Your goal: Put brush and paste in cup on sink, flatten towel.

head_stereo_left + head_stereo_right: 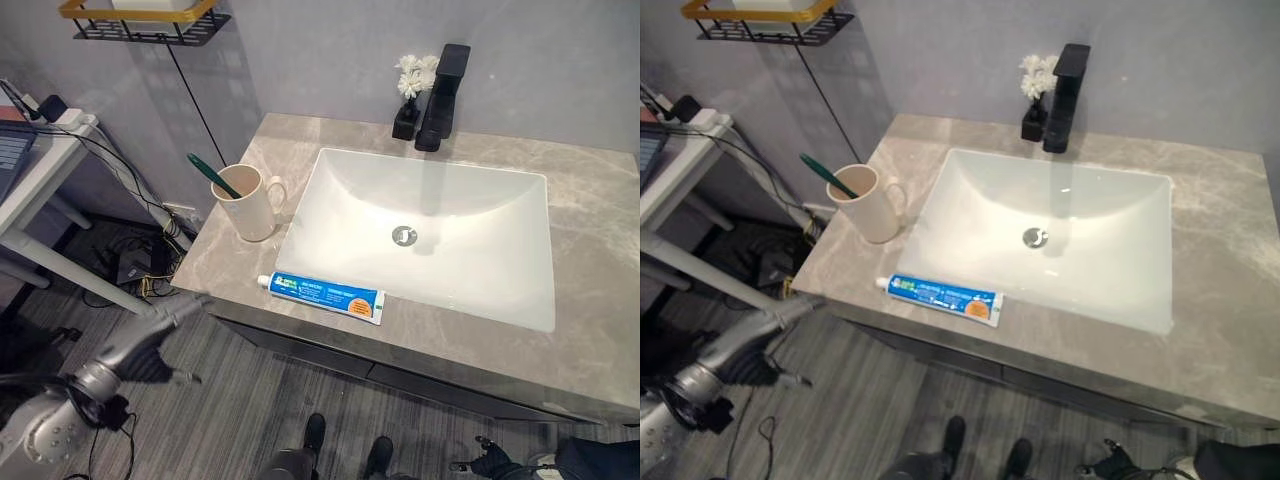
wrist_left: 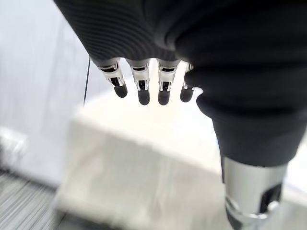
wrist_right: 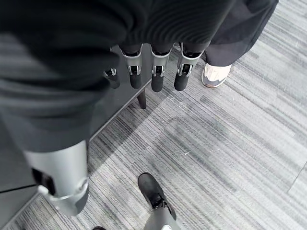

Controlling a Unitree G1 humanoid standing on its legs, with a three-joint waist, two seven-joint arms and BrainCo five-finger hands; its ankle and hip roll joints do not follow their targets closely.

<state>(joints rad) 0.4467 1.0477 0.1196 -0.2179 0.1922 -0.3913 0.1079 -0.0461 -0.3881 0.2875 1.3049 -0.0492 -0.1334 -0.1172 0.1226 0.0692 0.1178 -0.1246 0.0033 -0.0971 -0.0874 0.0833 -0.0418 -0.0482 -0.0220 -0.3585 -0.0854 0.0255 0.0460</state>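
Note:
A cream mug (image 1: 248, 205) stands on the grey stone counter (image 1: 215, 265), left of the white basin (image 1: 430, 235). A green toothbrush (image 1: 212, 176) leans in the mug, handle end up. The blue and white toothpaste tube (image 1: 322, 296) lies flat on the counter's front strip, just before the basin. My left arm (image 1: 125, 352) comes up from the lower left, below the counter's front left corner. My left hand (image 2: 143, 91) is open with straight fingers that hold nothing. My right hand (image 3: 156, 76) hangs open over the floor, apart from the counter.
A black faucet (image 1: 442, 95) and white flowers in a black vase (image 1: 409, 92) stand behind the basin. A wire shelf (image 1: 150, 22) hangs on the wall. A white table (image 1: 40, 170) with cables beneath stands at the left. A person's light shoe (image 3: 214, 74) shows near my right hand.

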